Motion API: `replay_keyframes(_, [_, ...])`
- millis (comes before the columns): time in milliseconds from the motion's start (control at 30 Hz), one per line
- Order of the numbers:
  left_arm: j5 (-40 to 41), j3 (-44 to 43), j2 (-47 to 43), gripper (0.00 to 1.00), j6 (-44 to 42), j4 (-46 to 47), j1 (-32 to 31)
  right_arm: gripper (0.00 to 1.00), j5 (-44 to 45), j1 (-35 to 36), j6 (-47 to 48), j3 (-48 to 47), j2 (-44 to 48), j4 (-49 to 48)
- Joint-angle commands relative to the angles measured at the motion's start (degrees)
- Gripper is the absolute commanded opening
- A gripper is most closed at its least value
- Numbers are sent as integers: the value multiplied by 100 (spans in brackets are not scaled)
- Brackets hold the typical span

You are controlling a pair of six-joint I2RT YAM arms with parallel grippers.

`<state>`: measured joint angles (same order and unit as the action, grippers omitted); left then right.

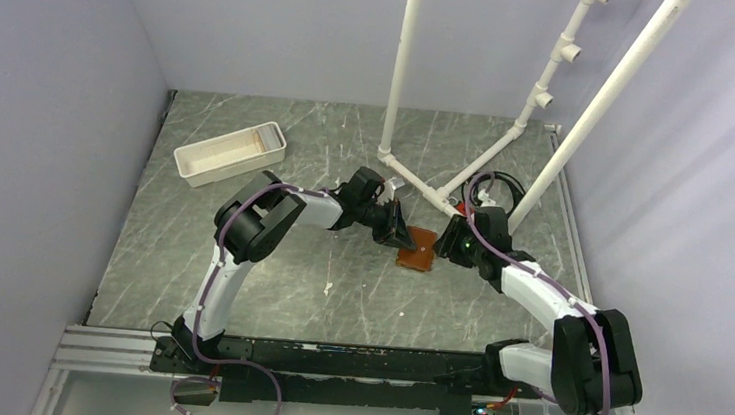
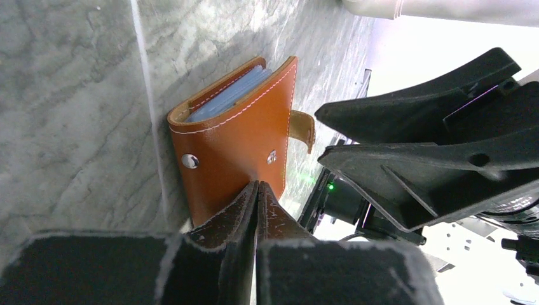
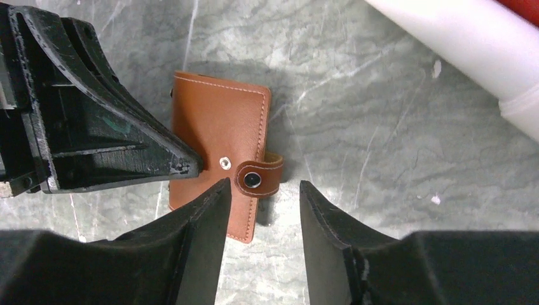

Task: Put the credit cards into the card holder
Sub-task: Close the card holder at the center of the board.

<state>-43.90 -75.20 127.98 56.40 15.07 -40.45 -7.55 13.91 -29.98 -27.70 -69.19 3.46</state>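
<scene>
Card holder [image 3: 219, 130]: brown leather, white stitching, folded, flat at table [image 1: 336, 295] centre; pale blue credit cards [image 2: 230, 95] inside. Left gripper [image 2: 257, 189] jaws closed, tips on cover. Right gripper [image 3: 260, 190] jaws open, astride strap tab [image 3: 257, 178].

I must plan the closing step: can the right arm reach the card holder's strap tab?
Probably yes: the open right tool faces the strap tab with nothing between; the shut left tool sits on the card holder beside it.
</scene>
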Motion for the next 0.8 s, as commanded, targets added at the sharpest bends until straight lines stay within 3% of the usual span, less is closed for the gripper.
replay_keyframes(0, [377,18,-4,9,-314,-462,-86,49,-63,-16,309,-348,-85,-23])
replay_keyframes(300, [388,17,12,7,-288,-438,-104,48,372,264,491,-730,-280,439])
replay_keyframes(500, [405,51,1,6,-279,-418,-110,48,1299,848,518,-1256,-589,964])
replay_keyframes(767, [419,114,-20,4,-275,-356,-113,40,2460,1573,440,-1956,-1299,1727])
